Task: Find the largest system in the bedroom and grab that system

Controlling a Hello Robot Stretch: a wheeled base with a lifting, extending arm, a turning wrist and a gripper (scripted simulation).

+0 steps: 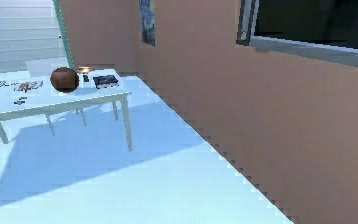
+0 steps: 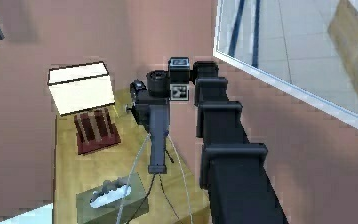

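System, as best I can judge, is the small dark flat box (image 1: 105,80) at the white table's (image 1: 57,104) far right corner, near a brown ball (image 1: 64,79). Above a wooden tabletop (image 2: 69,172) the gripper (image 2: 153,140) hangs near a white-shaded lamp (image 2: 80,86) and a dark red rack (image 2: 95,130). I cannot tell how its fingers stand, or whether it holds anything.

White table (image 1: 47,108), brown ball (image 1: 64,79), salmon wall (image 1: 207,100)
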